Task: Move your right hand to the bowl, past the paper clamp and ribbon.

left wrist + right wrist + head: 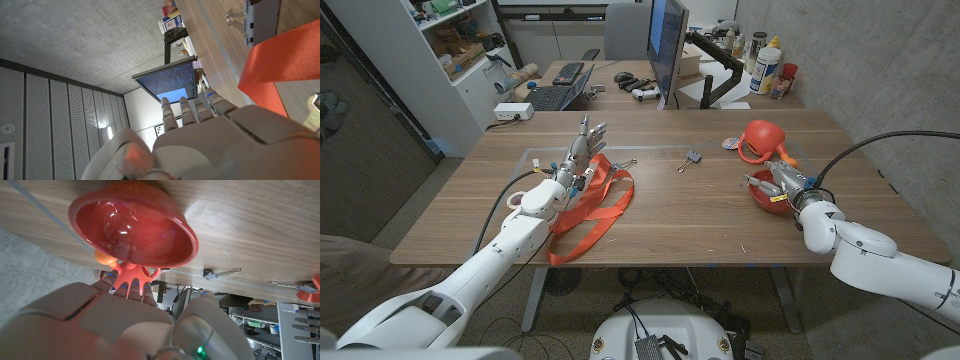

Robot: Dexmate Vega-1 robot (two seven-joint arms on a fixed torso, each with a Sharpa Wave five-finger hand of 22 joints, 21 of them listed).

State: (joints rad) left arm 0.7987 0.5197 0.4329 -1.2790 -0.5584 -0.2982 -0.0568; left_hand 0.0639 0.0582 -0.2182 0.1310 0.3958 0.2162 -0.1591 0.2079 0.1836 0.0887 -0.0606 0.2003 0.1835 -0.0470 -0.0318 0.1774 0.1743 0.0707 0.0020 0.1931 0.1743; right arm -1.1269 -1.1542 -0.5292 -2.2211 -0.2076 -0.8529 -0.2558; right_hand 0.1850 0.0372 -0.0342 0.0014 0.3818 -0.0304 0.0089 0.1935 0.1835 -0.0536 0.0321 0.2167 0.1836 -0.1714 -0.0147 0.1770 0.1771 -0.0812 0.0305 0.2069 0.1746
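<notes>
Tabletop bowl (766, 197) partly behind right hand (788, 187).

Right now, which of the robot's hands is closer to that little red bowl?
The right hand. It is at the red bowl, fingers reaching its rim. The left hand is far across the table, over the orange ribbon.
</notes>
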